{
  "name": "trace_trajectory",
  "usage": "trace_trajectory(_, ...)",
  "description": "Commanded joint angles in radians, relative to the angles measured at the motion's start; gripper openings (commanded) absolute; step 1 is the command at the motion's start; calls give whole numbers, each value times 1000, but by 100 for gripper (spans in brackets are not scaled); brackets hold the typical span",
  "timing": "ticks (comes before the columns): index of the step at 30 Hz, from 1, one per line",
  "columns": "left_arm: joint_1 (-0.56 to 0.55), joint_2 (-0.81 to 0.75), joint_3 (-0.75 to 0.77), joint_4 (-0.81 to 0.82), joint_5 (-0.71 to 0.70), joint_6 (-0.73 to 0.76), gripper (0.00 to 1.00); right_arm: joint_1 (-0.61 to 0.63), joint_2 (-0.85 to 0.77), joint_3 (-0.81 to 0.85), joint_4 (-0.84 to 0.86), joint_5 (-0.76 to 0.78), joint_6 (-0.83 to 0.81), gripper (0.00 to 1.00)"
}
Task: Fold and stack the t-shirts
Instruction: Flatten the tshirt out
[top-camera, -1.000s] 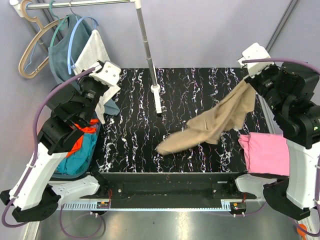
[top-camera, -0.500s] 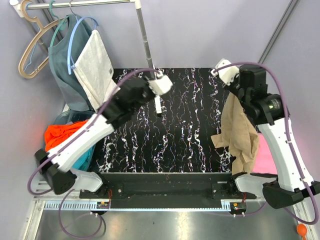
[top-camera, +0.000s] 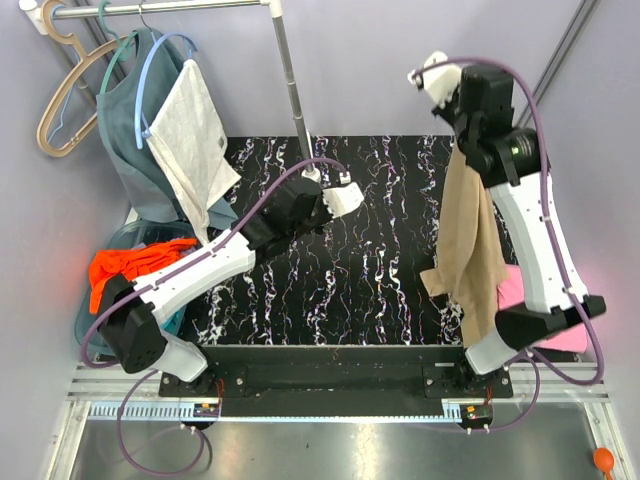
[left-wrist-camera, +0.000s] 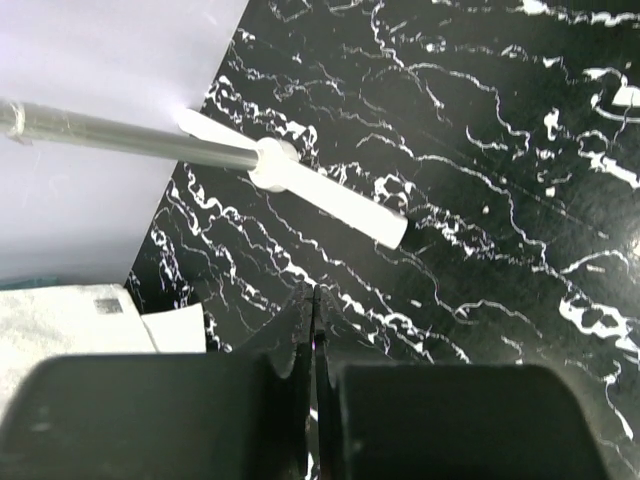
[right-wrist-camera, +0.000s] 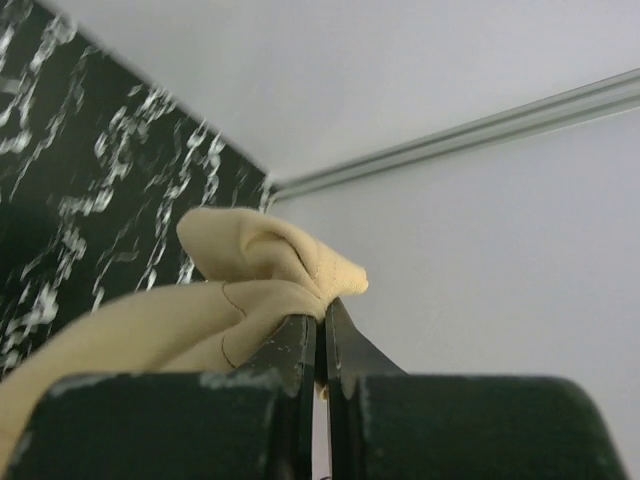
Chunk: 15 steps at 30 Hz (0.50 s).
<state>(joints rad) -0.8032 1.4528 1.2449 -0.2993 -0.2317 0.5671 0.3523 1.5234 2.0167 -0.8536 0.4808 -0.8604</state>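
Top external, tan tee (top-camera: 466, 245) hangs vert., long axis down

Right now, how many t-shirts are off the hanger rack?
3. Tan t-shirt hanging from the right gripper; pink t-shirt at lower right, partly behind the tan one; orange t-shirt in the bin at left. More may be hidden beneath it.

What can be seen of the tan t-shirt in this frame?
The tan t-shirt is plain, soft, beige cloth, unfolded and bunched lengthwise. It hangs in a long crumpled drape from the raised right end effector, which is shut on a gathered fold with a stitched seam. Its lower end dangles over the right near part of the black marbled table; whether it touches the surface cannot be told.
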Motion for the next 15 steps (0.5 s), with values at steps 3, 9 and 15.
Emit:
trace_trajectory(3,-10,4,-24,111,23,-16,0,-4,129,298,64,82,-72,0)
trace_trajectory(9,-36,56,11,106,83,-53,0,-12,129,167,65,82,-55,0)
trace_trajectory(15,-63,168,79,81,183,-73,0,-10,52,-95,149,78,-58,0)
